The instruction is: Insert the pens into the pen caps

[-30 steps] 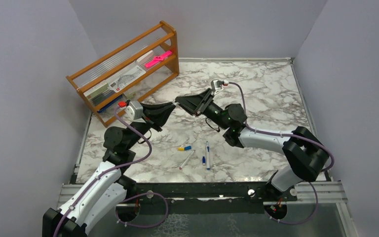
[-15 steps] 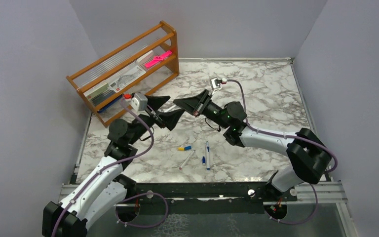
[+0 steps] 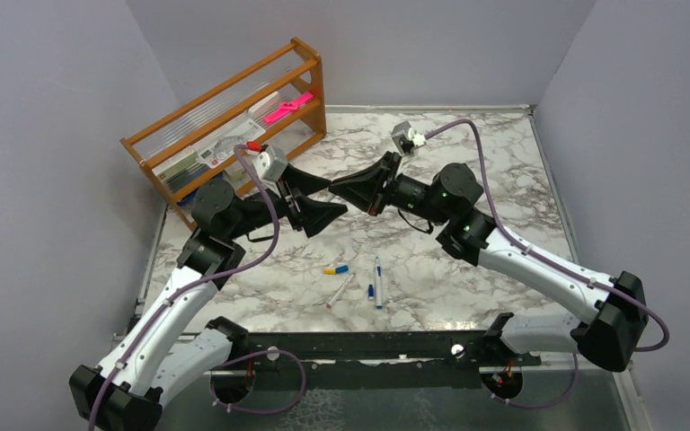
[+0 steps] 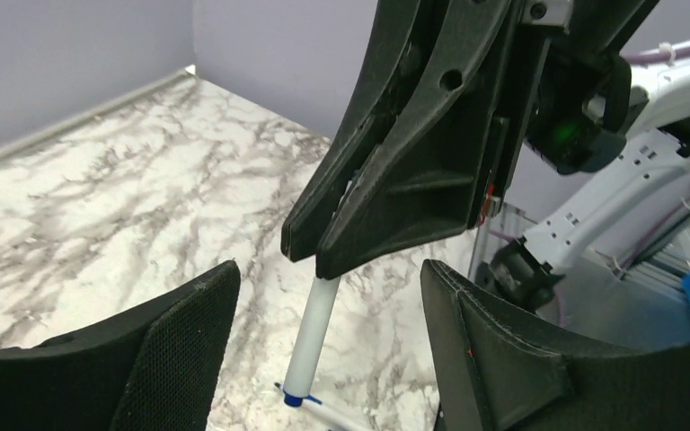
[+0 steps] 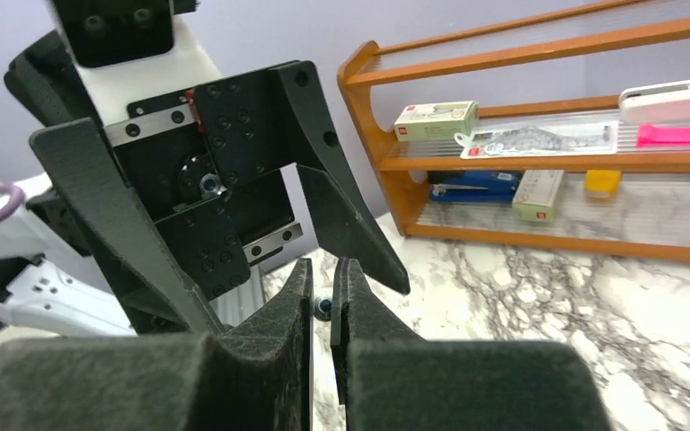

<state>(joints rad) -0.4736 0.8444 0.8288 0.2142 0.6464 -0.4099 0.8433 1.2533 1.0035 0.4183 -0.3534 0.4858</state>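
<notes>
Pen (image 4: 311, 339) now sits between left hand's (image 4: 328, 267) spread fingers (image 4: 189, 341).

First white-barrelled pen (image 3: 378, 284) lies flat, blue end pointing to the far side, with a short blue cap (image 3: 370, 292) just beside it on the left. Second pen (image 3: 340, 291) lies diagonally nearby; beyond it a yellow-orange cap (image 3: 329, 269) and another blue cap (image 3: 342, 268) touch end to end. Third pen (image 4: 313, 334) (blue ring at its lower end) hangs tilted from the closed right gripper (image 4: 308, 260)
</notes>
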